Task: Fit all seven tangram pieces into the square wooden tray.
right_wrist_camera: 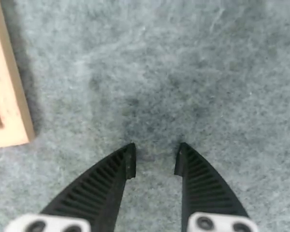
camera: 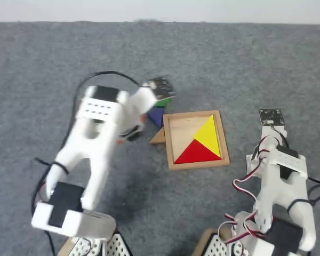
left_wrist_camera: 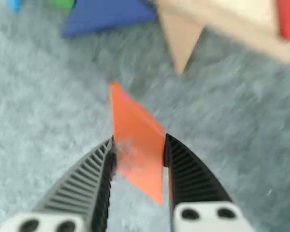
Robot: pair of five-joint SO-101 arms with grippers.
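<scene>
I hold the orange piece (left_wrist_camera: pixel 130 121) pinched in my left tool (left_wrist_camera: pixel 138 141); the tray (camera: pixel 198 164) is nearest this arm
The piece's long axis runs out past the tips, roughly toward the tray; a tan triangle (camera: pixel 158 137) lies against the near tray edge, between; the tray holds a yellow triangle (camera: pixel 209 134) and a red triangle (camera: pixel 196 153); my right tool (right_wrist_camera: pixel 154 152) hangs spread over the bench (right_wrist_camera: pixel 208 72) beside the tray.

Left arm (camera: pixel 96 138): stretched forward from its base, wrist tipped down, ending just left of the tray (camera: pixel 200 164).
Left jaws: clamped on an orange piece (left_wrist_camera: pixel 135 140), one on each long edge, pointing down at the surface (right_wrist_camera: pixel 183 72) near the tray's left side.
Right arm (camera: pixel 280 176): reaching forward and down, just right of the tray.
Right jaws: parted, gripping nothing, low over the surface beside the tray's corner.
</scene>
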